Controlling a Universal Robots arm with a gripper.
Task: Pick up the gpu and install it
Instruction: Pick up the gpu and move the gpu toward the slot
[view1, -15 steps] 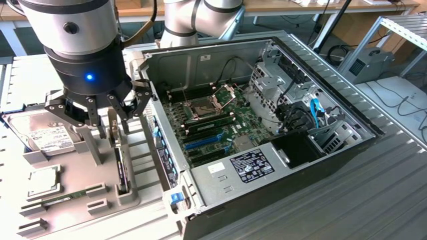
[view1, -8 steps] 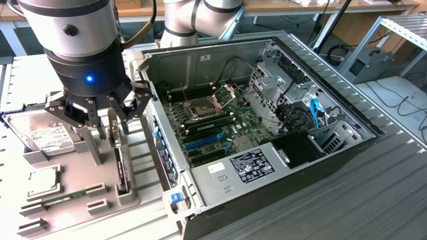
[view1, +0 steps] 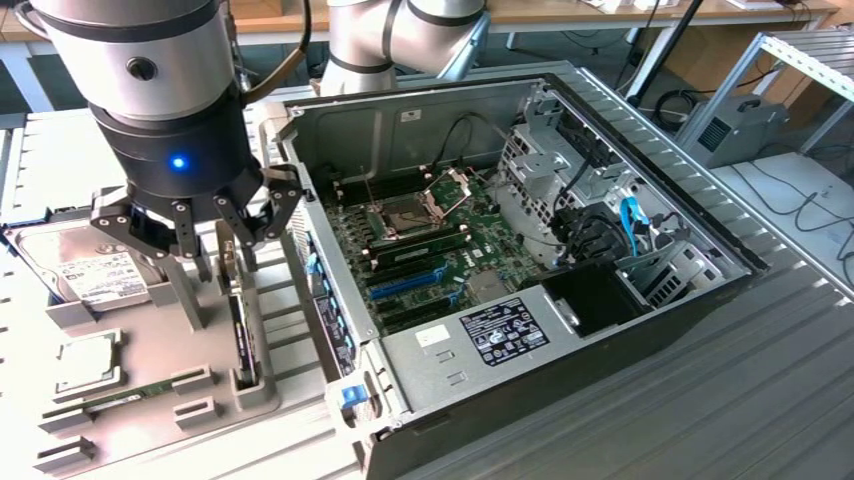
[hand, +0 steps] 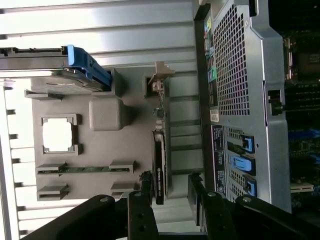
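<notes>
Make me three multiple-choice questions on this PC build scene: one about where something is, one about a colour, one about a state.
1. Where is the gpu?
A. on edge in the grey holder beside the case
B. inside the case
C. lifted in the gripper

2. What colour is the light on the arm?
A. red
B. green
C. blue

3. How is the gripper?
A. shut on the gpu
B. open
C. shut on nothing

Answers: 1 A, the card stands in a holder slot outside the case; 2 C, it glows blue; 3 B, its fingers stand apart above the card.
</notes>
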